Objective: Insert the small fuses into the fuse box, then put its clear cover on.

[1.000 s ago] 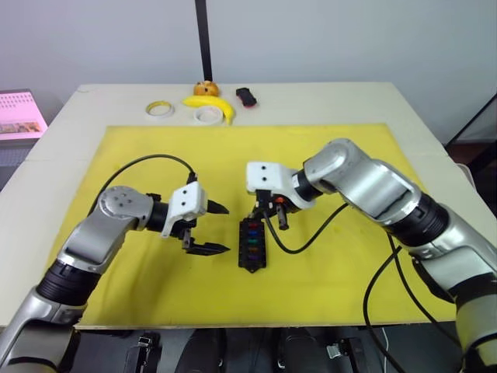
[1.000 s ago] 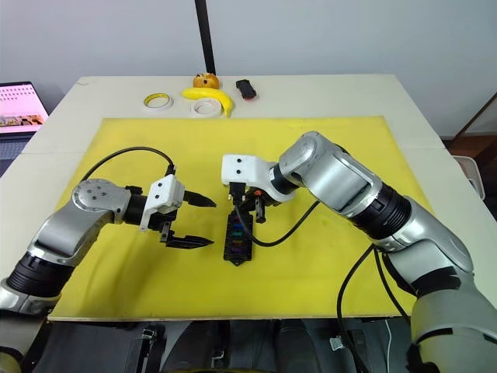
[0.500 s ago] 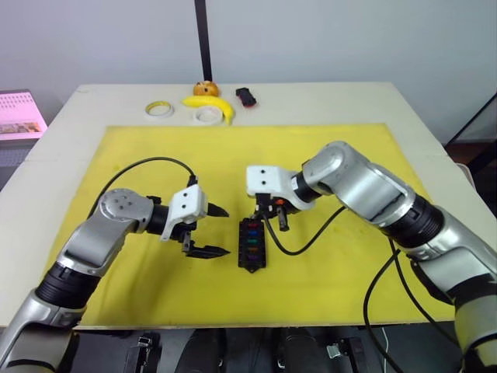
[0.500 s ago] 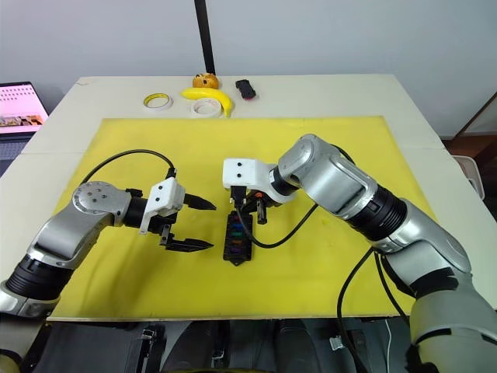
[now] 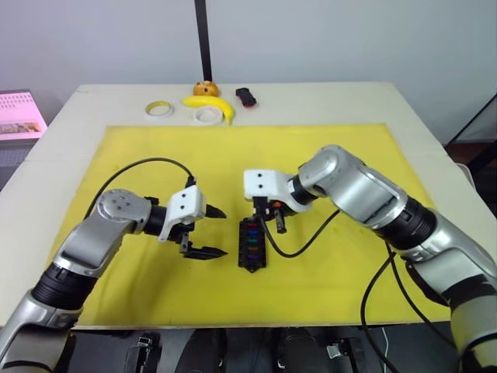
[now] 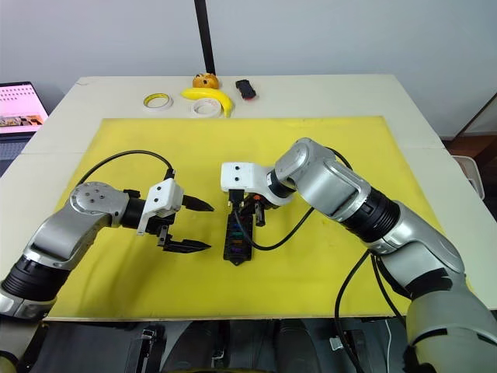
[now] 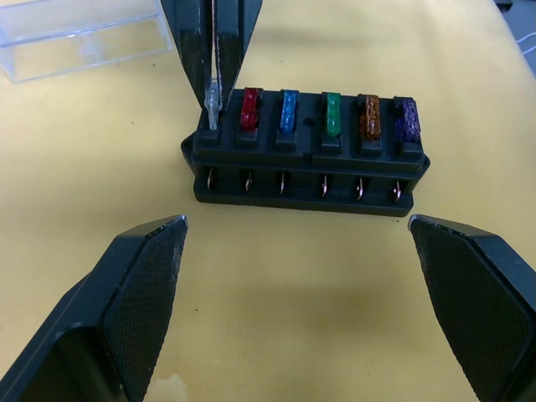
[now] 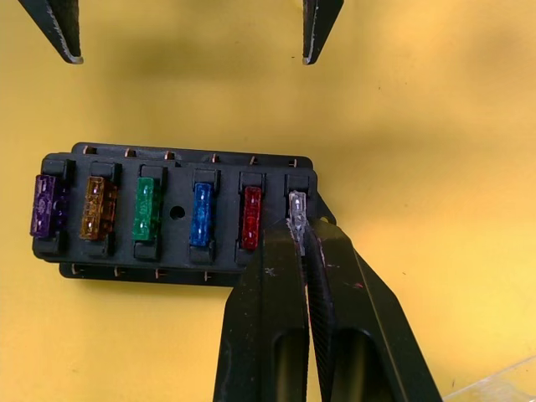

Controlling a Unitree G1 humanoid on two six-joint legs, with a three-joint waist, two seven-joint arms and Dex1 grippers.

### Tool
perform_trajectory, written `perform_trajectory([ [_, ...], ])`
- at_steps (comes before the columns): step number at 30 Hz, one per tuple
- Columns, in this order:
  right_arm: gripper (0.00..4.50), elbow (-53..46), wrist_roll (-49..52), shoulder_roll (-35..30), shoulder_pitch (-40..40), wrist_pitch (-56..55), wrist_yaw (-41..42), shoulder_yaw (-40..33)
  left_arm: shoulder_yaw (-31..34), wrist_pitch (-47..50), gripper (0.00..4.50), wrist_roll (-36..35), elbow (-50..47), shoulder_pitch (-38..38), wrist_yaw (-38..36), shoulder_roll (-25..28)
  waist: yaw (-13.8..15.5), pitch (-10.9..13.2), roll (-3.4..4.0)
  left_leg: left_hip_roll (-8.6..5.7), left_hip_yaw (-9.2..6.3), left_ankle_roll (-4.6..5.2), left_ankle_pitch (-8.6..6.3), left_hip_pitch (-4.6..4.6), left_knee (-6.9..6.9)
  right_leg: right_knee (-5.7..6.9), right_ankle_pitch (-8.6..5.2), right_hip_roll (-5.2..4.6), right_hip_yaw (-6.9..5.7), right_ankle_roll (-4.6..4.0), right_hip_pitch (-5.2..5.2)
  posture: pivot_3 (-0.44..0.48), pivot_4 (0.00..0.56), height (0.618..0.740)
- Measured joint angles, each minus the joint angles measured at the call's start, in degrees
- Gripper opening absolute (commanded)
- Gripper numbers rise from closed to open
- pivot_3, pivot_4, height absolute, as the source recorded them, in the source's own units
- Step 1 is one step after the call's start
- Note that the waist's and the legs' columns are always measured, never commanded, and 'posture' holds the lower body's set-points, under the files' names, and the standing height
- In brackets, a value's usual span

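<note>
- On the yellow mat (image 5: pixel 326 272), the left gripper (image 5: pixel 215 231) hovers with its fingers spread wide, empty.
- Just beside it, the fuse box (image 8: pixel 176 213) holds purple, orange, green, blue and red fuses.
- At its end slot, the right gripper (image 8: pixel 300 236) pinches the grey-clear fuse (image 8: pixel 296 206).
- Nearby lies the clear cover (image 7: pixel 79 38).

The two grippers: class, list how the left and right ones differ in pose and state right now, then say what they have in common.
The left gripper is open and holds nothing; the right gripper is shut on the clear fuse. The left gripper hovers beside the fuse box, apart from it; the right gripper stands at the box's end slot, seating that fuse next to the red fuse. Both have two black fingers and point toward the fuse box.
</note>
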Motion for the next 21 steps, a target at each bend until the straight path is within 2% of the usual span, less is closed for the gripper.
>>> perform_trajectory([
  [21,0.00,-0.19,-3.60,0.89,-0.45,-0.78,2.07,1.17,0.00,0.27,4.45,0.11,-1.15,-0.01,0.63,0.20,-0.03,-0.01,0.01,0.00,0.00,0.00,0.00,0.03,0.00,0.01,0.00,0.01,0.00,0.00,0.02,0.000,0.150,0.740],
])
